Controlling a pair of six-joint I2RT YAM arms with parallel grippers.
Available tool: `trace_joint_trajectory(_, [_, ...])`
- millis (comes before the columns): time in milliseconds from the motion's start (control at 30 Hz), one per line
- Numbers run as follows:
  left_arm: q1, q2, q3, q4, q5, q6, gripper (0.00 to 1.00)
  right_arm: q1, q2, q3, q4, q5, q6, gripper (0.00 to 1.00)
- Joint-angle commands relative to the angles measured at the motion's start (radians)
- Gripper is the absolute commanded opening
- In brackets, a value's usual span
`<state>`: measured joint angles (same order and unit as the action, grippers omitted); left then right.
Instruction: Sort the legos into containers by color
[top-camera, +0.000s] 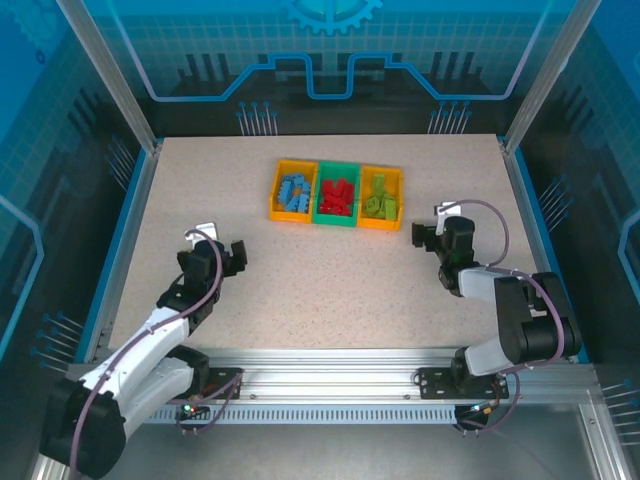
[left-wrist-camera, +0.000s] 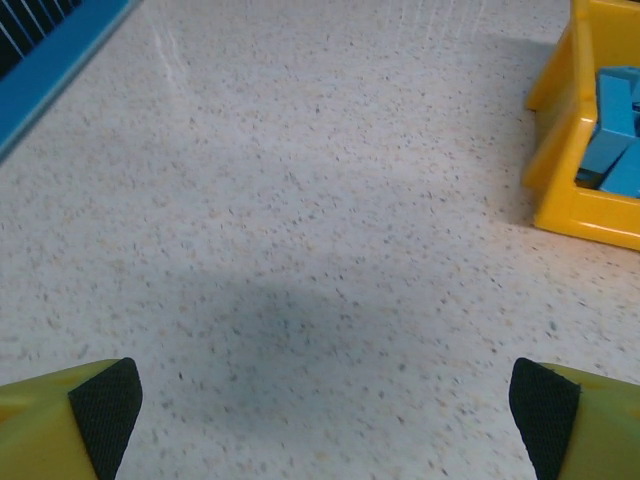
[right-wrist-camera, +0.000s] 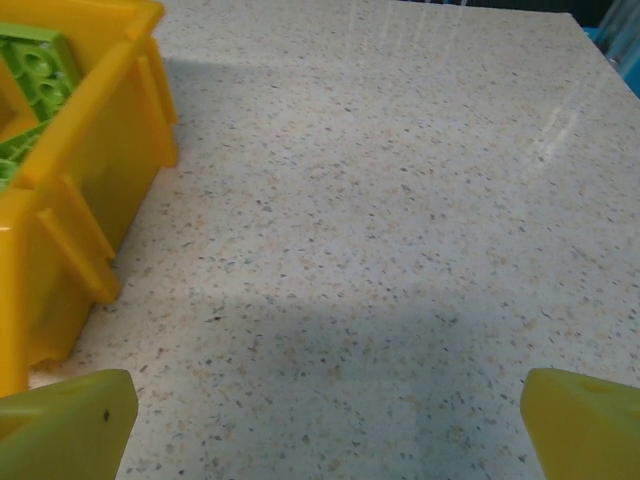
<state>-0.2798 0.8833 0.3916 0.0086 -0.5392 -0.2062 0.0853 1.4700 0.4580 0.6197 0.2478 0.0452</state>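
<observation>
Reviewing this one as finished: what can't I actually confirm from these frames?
Brick counts: in the top view the blue legos, red legos and green legos are small and piled, lower ones covered.
Left wrist view: the left orange bin is cut off by the right edge.
Right wrist view: the right orange bin is cut off by the left edge.
Top view: the left arm and right arm hide the table beneath.

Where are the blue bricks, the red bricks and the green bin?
blue bricks (top-camera: 293, 192), overhead view, middle of the pile.
red bricks (top-camera: 338, 197), overhead view, middle of the pile.
green bin (top-camera: 336, 221), overhead view, near wall.
</observation>
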Motion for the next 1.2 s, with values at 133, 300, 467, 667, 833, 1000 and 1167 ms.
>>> trace_joint_trajectory(133, [0.075,0.237,-0.022,0.405,0.022,0.178,0.99,-0.038,0.032,-0.023,0.120,-0.234,-0.055,1.00])
trace_joint_trajectory(300, [0.119,0.423,-0.032,0.666,0.112,0.189,0.99,-0.038,0.035,-0.025,0.128,-0.228,-0.057,1.00])
trace_joint_trajectory(467, [0.154,0.562,0.022,0.765,0.210,0.261,0.99,-0.037,0.035,-0.025,0.130,-0.229,-0.056,1.00])
trace_joint_trajectory(667, [0.260,0.660,-0.032,0.929,0.321,0.167,0.99,-0.036,0.035,-0.024,0.129,-0.229,-0.057,1.00])
trace_joint_trajectory(833, [0.258,0.663,-0.020,0.922,0.326,0.179,0.99,-0.035,0.035,-0.024,0.129,-0.228,-0.056,1.00])
trace_joint_trajectory(1000, [0.259,0.664,-0.017,0.918,0.331,0.179,0.99,-0.027,0.035,-0.024,0.130,-0.210,-0.062,1.00])
trace_joint_trajectory(1167, [0.258,0.663,-0.017,0.918,0.331,0.179,0.99,-0.025,0.035,-0.025,0.132,-0.207,-0.061,1.00])
